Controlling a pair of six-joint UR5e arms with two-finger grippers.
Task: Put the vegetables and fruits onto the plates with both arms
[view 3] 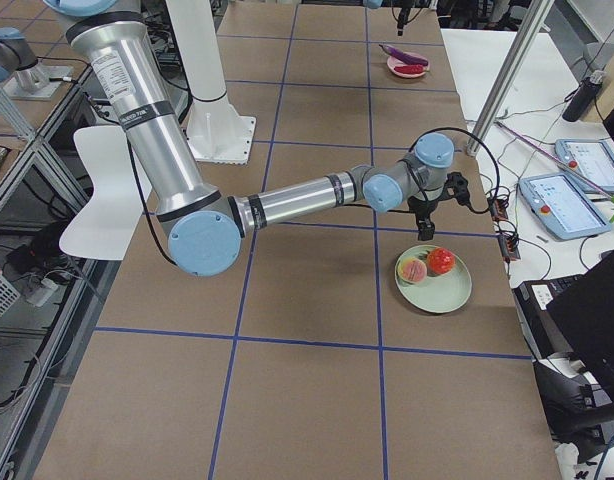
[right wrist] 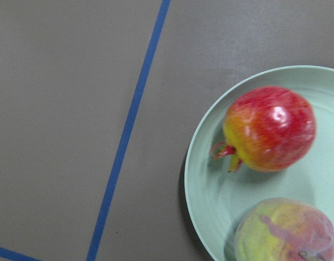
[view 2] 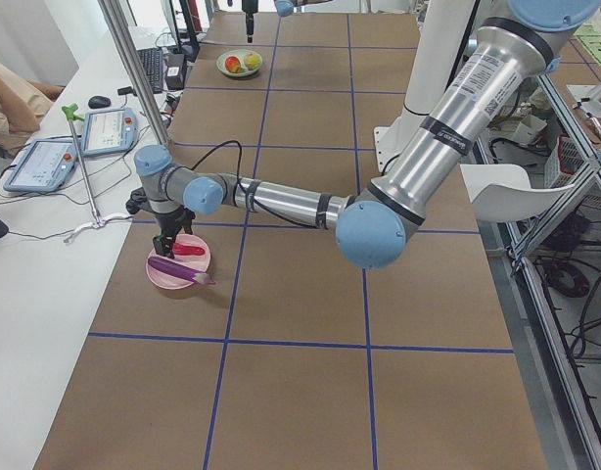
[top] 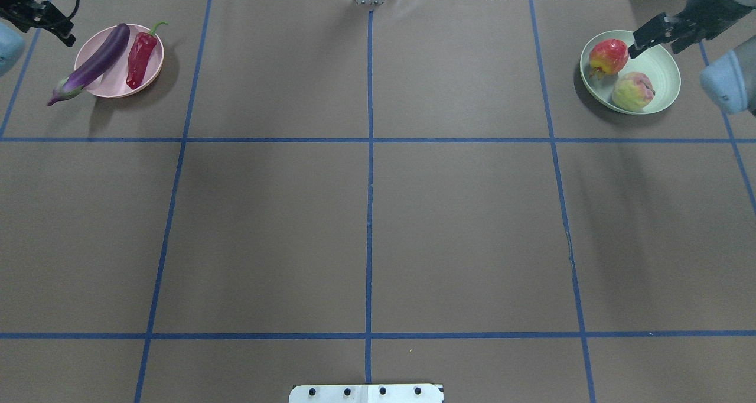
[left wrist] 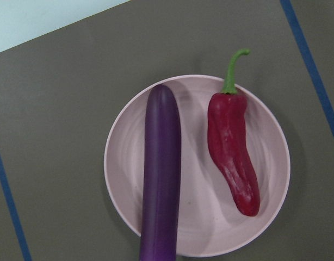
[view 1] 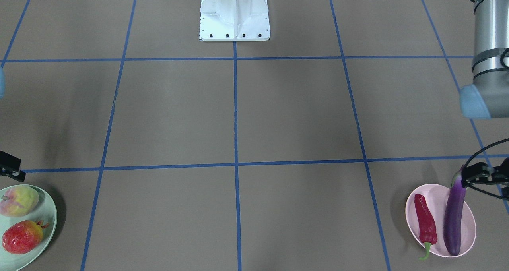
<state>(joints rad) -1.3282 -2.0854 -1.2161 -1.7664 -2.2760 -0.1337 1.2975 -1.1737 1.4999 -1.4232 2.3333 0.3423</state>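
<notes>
Left gripper by pink plate, right gripper by green plate (grip unclear); base block apart.

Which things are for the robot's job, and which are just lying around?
For the job: eggplant, chili pepper, peach, red-orange fruit, pink plate, green plate.
Just there: white base block, blue tape lines, tablet.

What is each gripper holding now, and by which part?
Nothing is held. The left gripper and right gripper are empty; eggplant, chili, peach and red fruit lie on the plates.
</notes>
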